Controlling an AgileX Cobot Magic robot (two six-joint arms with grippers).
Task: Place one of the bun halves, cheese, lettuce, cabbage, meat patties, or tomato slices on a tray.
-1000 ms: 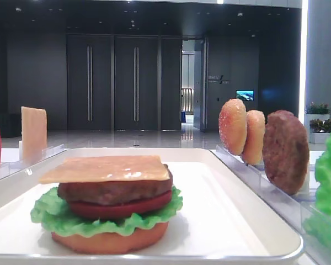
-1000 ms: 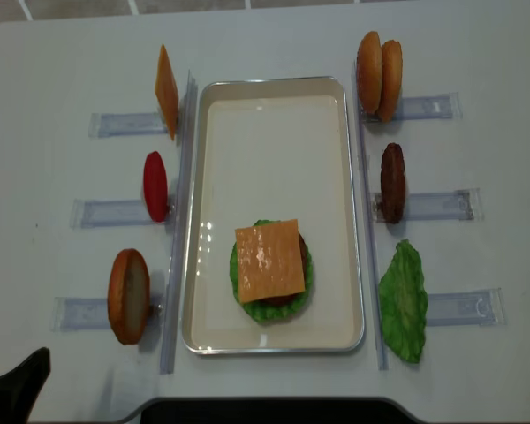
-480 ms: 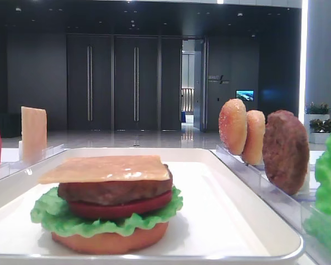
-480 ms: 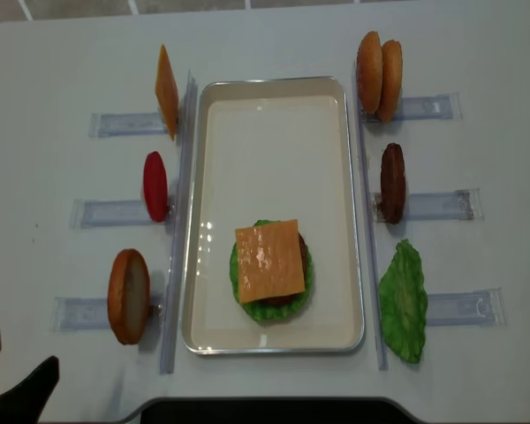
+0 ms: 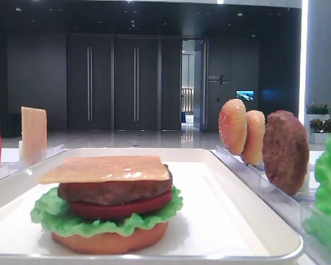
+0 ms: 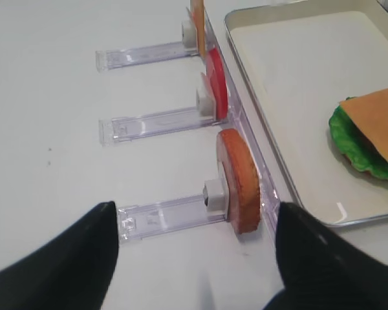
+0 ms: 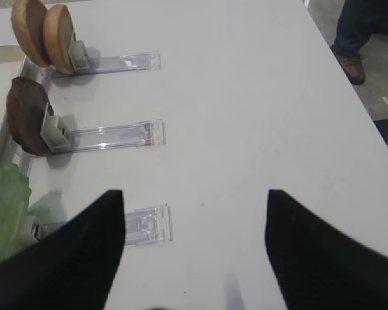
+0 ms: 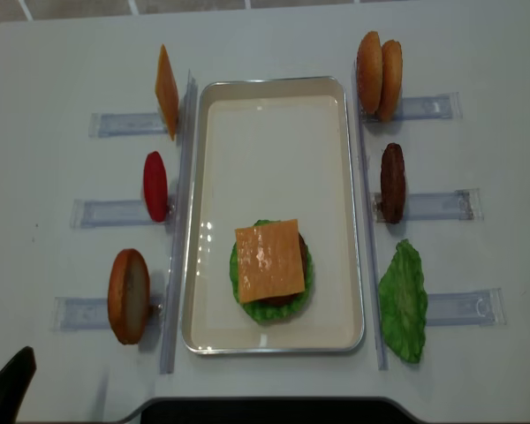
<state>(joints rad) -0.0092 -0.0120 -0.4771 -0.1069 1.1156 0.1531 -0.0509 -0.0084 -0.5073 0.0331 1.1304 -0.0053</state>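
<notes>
Topping stack on tray [image 8: 274, 106]: cheese [image 8: 269, 261]; left claw [image 6: 194, 258] apparently open.

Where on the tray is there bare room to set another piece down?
The far half of the tray, between the stacked burger and the far rim, is bare. The near end is partly taken: the burger fills about half the width, leaving narrow strips beside it.
</notes>
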